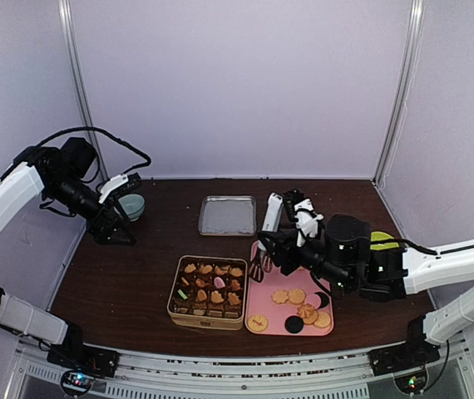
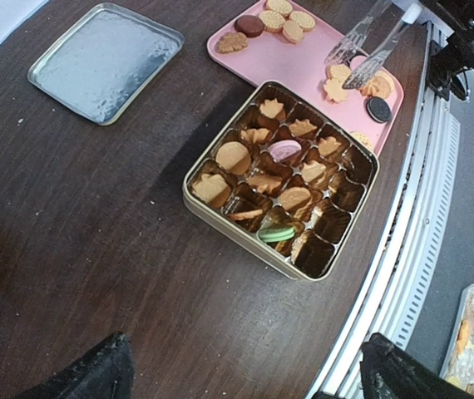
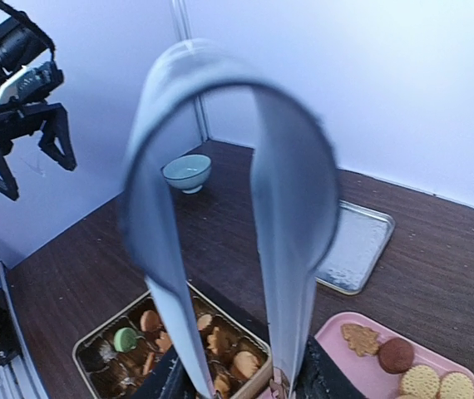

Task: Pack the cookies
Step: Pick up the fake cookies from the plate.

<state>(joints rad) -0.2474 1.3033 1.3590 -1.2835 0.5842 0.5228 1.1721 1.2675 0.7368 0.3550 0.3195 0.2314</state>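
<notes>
**Desk:** Grip status, both sides.

**Operator:** My left hand (image 1: 114,226) hangs above the far left of the table (image 1: 120,283), just beside a pale bowl (image 1: 131,205). Its jaws are spread wide with nothing between them. My right hand (image 1: 269,248) is clamped on the tongs (image 1: 257,266), gripping them partway up. Their bent end stands above the wrist and their tips point down over the left part of the pink tray (image 1: 264,293).

**Desk:** Location of the cookies (image 1: 212,291)?

**Operator:** Two places. Most sit in the compartments of an open gold tin (image 2: 220,220), which is just left of the pink tray; I cannot tell whether the two touch. They are mainly tan shaped pieces, with one pink cookie (image 2: 284,151) and one green cookie (image 2: 276,234). Several compartments along the side nearest my arms' bases show only gold liner. The others lie loose on the pink tray: round tan ones and a few dark ones, among them a black sandwich cookie (image 2: 378,109). The tong tips are well above the tray's left edge, touching no cookie.

**Desk:** Other items?

**Operator:** A flat metal tray (image 1: 226,215) lies beyond the tin, apart from it.
</notes>
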